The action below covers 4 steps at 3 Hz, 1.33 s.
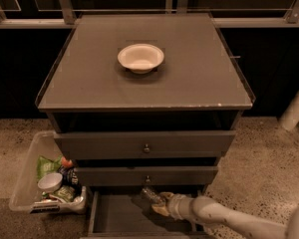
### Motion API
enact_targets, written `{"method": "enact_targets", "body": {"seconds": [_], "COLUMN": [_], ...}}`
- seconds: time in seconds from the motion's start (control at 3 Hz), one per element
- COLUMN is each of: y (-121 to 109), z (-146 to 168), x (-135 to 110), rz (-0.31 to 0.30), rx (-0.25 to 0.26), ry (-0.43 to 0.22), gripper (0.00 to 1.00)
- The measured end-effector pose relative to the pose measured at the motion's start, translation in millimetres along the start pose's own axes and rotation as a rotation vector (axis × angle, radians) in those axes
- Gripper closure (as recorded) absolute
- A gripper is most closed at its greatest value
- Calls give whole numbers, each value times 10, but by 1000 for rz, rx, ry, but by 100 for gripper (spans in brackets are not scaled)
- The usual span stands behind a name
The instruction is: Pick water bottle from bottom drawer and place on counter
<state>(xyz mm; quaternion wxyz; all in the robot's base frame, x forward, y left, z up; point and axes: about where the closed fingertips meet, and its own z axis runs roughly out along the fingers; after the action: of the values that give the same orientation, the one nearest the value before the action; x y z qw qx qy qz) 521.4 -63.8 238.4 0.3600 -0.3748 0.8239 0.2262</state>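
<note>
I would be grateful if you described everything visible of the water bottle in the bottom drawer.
The water bottle is small and looks like clear, crinkled plastic. It is held tilted above the floor of the open bottom drawer, just below the middle drawer front and partly in shadow. The gripper, entering from the right, sits against its lower right end. It holds the bottle. No cap can be made out.

The bench was seen as plain grey, the bowl white. The bottom drawer was coloured dark grey; inside it, the cream tool was found at the clear water bottle.
</note>
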Motion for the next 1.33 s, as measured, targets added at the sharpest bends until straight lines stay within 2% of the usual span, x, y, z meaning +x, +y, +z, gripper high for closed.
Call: {"method": "enact_targets", "body": {"seconds": [0.33, 0.67, 1.0, 1.33], "y": [-208, -160, 79, 81], "z": [-576, -951, -968, -966], "x": [-52, 1, 19, 19], "rz": [-41, -60, -67, -67], "rx": [-15, -94, -183, -183], "ry": [-60, -83, -81, -81], "gripper": [100, 100, 100, 100]}}
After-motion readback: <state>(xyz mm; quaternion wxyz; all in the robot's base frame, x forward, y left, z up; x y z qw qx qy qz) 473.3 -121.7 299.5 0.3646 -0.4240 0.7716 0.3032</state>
